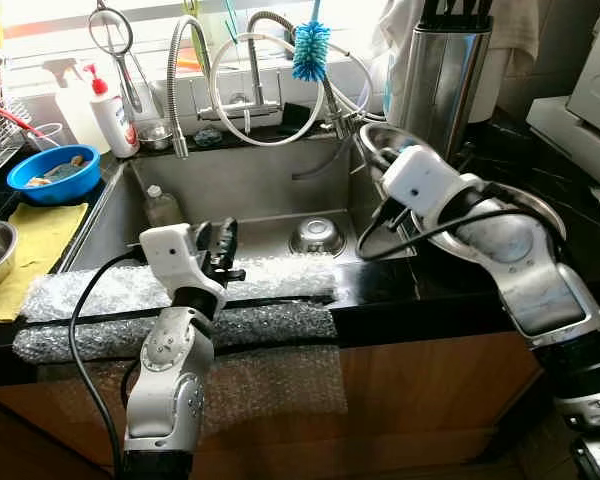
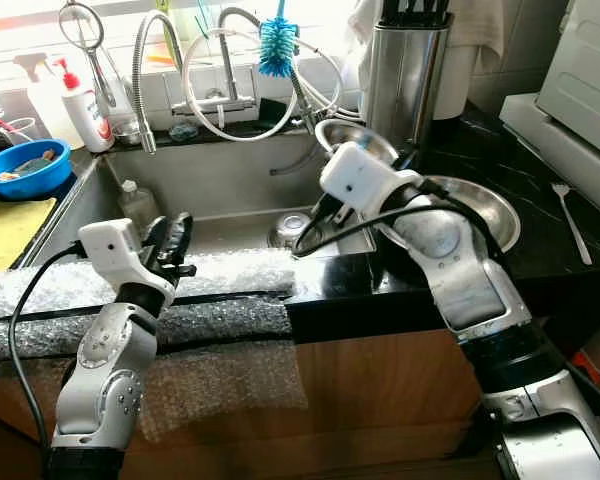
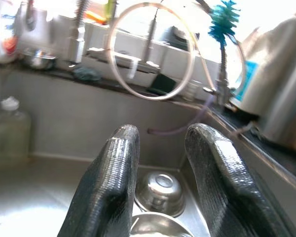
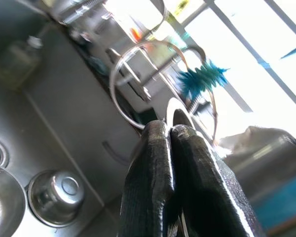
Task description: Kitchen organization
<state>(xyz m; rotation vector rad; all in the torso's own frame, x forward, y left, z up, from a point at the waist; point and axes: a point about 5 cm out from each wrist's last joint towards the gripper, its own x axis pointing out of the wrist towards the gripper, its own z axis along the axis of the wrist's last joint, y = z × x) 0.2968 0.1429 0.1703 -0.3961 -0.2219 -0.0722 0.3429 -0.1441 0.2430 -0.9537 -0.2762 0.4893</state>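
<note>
Steel small bowl sits upside down on the sink floor by the drain, just ahead of and below the left tool. Left tool hovers over the sink's front edge, above the bubble wrap, with its fingers narrowly apart and nothing between them. Right tool is over the sink's right edge with its fingers pressed together; the rim of another steel bowl is pinched. The small bowl lies below and to the left of it.

Likely step: lift the steel bowl held by the right tool. To do it well:
- An inverted dome is slippery, so take it by the rim, one finger under the edge, not across the top.
- Keep the right tool clear of the steel plate on the table under its arm.
- Lift slowly; wet steel may slide.
</note>
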